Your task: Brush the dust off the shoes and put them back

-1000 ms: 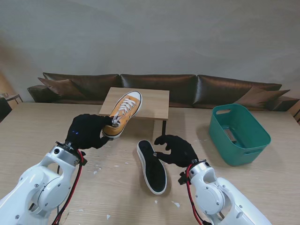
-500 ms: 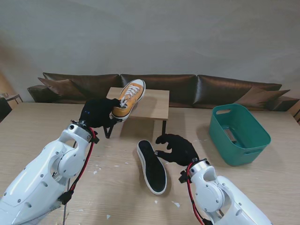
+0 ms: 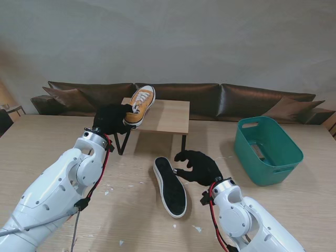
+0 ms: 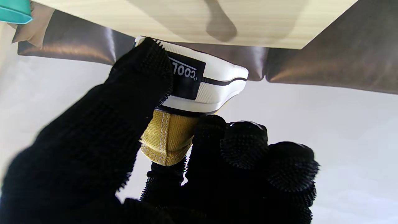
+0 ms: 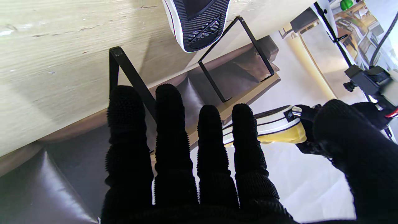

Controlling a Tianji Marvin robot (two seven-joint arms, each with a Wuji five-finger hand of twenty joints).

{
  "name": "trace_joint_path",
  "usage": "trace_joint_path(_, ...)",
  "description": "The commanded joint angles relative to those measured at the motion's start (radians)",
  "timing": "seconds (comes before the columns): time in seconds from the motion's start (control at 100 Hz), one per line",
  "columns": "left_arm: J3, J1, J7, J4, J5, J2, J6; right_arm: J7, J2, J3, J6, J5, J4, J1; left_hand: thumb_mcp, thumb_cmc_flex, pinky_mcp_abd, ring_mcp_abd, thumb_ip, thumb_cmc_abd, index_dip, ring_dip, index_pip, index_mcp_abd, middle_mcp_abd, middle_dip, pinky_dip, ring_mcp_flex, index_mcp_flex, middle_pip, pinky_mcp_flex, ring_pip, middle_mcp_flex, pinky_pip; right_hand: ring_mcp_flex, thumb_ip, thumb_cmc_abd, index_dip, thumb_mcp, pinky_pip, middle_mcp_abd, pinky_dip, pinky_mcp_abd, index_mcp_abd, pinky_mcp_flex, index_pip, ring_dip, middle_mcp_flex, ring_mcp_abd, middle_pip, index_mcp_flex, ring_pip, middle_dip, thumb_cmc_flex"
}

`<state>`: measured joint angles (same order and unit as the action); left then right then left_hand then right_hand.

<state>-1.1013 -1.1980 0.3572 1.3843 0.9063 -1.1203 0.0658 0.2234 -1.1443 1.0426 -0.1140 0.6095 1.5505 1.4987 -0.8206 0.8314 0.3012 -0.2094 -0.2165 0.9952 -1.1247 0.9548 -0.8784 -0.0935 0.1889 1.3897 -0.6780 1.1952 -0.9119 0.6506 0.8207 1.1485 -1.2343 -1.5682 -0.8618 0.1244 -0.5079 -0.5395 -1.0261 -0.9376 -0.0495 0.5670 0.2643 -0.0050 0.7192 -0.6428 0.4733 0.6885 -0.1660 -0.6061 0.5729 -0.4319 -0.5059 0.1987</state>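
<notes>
My left hand is shut on the heel of the yellow canvas shoe, which hangs over the left part of the small wooden stand with its toe pointing away from me. In the left wrist view the fingers pinch the heel, and the white sole with its black label faces the stand's top. The second shoe lies sole up on the table nearer to me. Just to its right my right hand is open and holds nothing; its fingers are stretched out.
A teal basket stands on the table at the right. The stand rests on thin black metal legs. A brown leather sofa runs behind the table. Small white specks dot the wood near me.
My left hand has carried the yellow shoe away from me, from the stand's near left corner to over its left part. The right hand and the sole-up shoe have stayed put.
</notes>
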Motion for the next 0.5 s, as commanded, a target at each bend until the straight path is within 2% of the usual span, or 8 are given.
trace_joint_path(0.0,0.000,0.029,-0.016,-0.020,-0.009,-0.008,0.009,-0.017,-0.003,-0.003,0.000,-0.001,0.003,0.004,-0.051,0.167,0.003,0.027,0.030,-0.157,-0.164,0.020,-0.687,-0.176,-0.067,0.037,-0.009,0.018,-0.138,-0.011,-0.025,-0.016,-0.016,0.008,0.001,-0.026,0.036,0.005,0.016,0.009,-0.014,0.001,0.020,0.002,-0.389,-0.009,0.005,-0.013,-0.007,-0.006,-0.041,-0.010,-0.001,-0.004)
trace_joint_path(0.09,0.017,0.058,-0.018,-0.066,-0.037,-0.013,0.021,-0.018,-0.003,-0.004,0.002,-0.004,0.003,0.003,-0.003,0.182,0.006,0.005,0.022,-0.161,-0.165,0.018,-0.675,-0.187,-0.052,0.021,-0.012,-0.001,-0.133,-0.034,-0.044,-0.027,-0.007,0.015,0.001,-0.026,0.036,0.005,0.016,0.009,-0.014,0.001,0.020,0.001,-0.390,-0.010,0.005,-0.013,-0.007,-0.006,-0.040,-0.010,-0.001,-0.004)
trace_joint_path(0.23,0.051,0.098,-0.005,-0.127,-0.041,-0.015,0.029,-0.022,-0.003,-0.004,0.006,-0.009,0.004,0.003,0.022,0.182,0.003,-0.012,0.031,-0.123,-0.152,0.003,-0.638,-0.181,-0.054,-0.018,-0.011,-0.002,-0.147,-0.066,-0.049,-0.057,-0.016,0.030,0.003,-0.026,0.037,0.005,0.016,0.010,-0.014,0.001,0.020,0.002,-0.392,-0.009,0.005,-0.014,-0.008,-0.006,-0.042,-0.010,-0.001,-0.004)
trace_joint_path(0.49,0.085,0.119,-0.005,-0.168,-0.056,-0.020,0.014,-0.025,-0.004,-0.004,0.008,-0.014,0.003,0.002,0.017,0.141,-0.010,-0.005,0.029,-0.121,-0.151,-0.001,-0.611,-0.174,-0.044,-0.023,-0.012,-0.031,-0.126,-0.087,-0.074,-0.077,0.016,0.034,0.003,-0.026,0.038,0.005,0.016,0.010,-0.016,0.002,0.019,0.002,-0.393,-0.010,0.005,-0.014,-0.007,-0.006,-0.041,-0.011,-0.002,-0.004)
